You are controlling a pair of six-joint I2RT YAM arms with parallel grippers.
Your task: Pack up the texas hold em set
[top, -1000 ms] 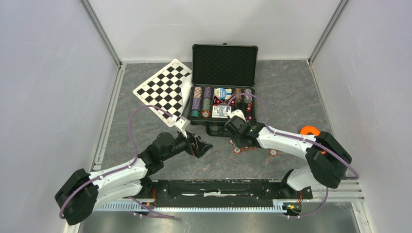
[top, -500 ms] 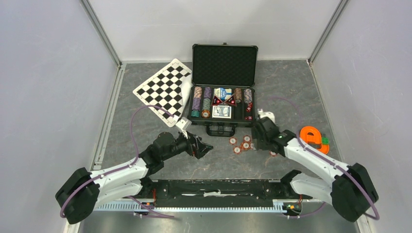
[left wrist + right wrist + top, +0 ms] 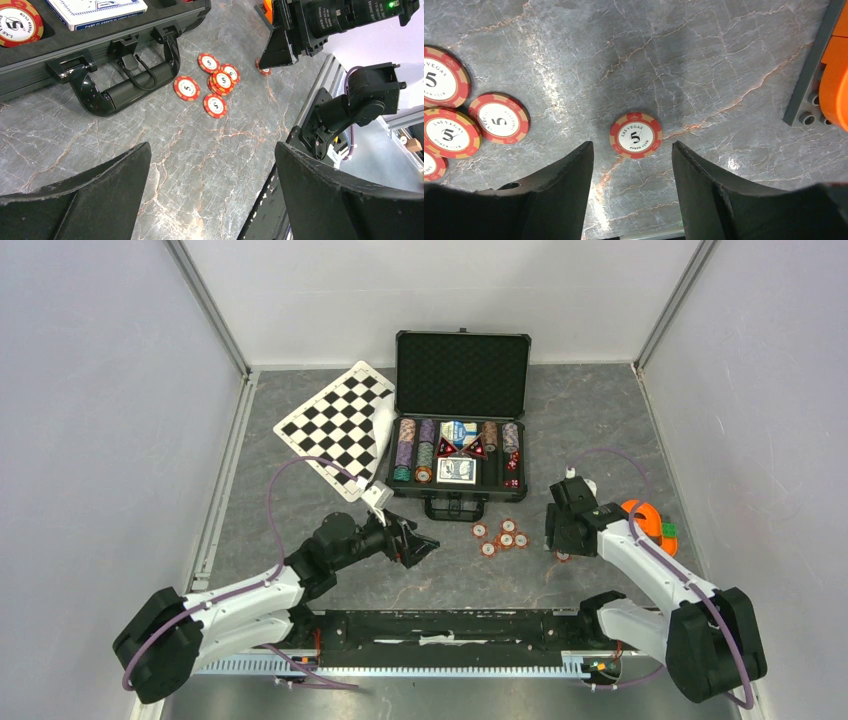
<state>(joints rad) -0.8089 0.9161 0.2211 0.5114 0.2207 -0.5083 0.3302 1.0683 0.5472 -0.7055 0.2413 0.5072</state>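
R jaws stood open, empty, above lone red chip (image 3: 636,135) flat on worktop (image 3: 724,65), apart from chip cluster (image 3: 216,84) near open case (image 3: 462,375). L jaws wide open, idle. Chip thin: best drop straight, tips to stone either side, close slow, else prob. skids.

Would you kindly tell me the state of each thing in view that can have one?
case: open, lid up, partly filled
loose chips: on the table, outside the case
lone chip: flat on the table, not gripped
left fingers: open, empty
right fingers: open, straddling the lone chip
checkerboard: spread out, right edge curled up
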